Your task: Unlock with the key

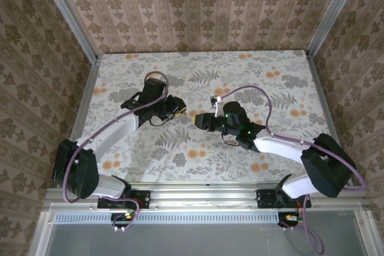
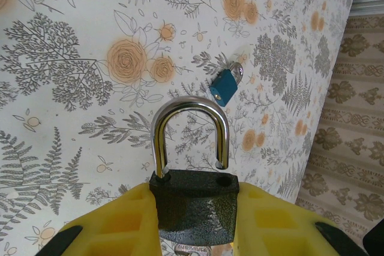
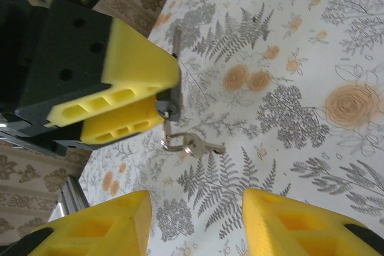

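Observation:
My left gripper (image 2: pixel 195 211) is shut on the body of a dark grey padlock (image 2: pixel 195 205), its yellow fingers (image 3: pixel 129 82) on either side. The silver shackle (image 2: pixel 189 112) is up, and its right end hangs free above its hole. The key (image 3: pixel 167 126) sticks out of the padlock's underside, and a wire ring with a spare silver key (image 3: pixel 201 146) dangles from it. My right gripper (image 3: pixel 195 202) is open just short of the key, with nothing between its fingers. From above, the left gripper (image 1: pixel 178 112) and the right gripper (image 1: pixel 198 119) face each other mid-table.
A small blue padlock (image 2: pixel 225 86) with a silver shackle lies on the floral tablecloth beyond the held lock. Papered walls and metal rails (image 1: pixel 84 97) enclose the table.

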`<action>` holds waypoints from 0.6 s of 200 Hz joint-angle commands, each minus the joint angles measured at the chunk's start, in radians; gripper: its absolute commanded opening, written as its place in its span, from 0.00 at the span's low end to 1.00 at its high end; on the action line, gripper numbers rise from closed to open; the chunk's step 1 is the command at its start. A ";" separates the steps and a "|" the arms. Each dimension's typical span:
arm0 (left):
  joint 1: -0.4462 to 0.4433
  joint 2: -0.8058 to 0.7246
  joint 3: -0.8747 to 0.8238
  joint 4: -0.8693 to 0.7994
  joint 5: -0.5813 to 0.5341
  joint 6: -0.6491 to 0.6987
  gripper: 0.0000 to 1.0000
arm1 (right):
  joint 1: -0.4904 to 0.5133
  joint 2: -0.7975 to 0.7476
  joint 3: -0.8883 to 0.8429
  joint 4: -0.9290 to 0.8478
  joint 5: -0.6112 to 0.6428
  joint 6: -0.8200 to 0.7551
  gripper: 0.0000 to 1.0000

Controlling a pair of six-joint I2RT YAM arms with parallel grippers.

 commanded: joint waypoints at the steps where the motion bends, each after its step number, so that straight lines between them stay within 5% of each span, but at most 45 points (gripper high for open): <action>1: -0.013 0.006 0.043 -0.025 0.013 -0.021 0.19 | 0.009 0.022 -0.020 0.150 -0.023 0.022 0.46; 30: -0.021 0.011 0.052 -0.027 0.018 -0.029 0.20 | 0.014 0.061 -0.050 0.304 -0.002 0.044 0.48; 120: -0.030 0.027 0.065 -0.018 0.039 -0.039 0.22 | 0.031 0.169 0.012 0.331 0.022 0.043 0.48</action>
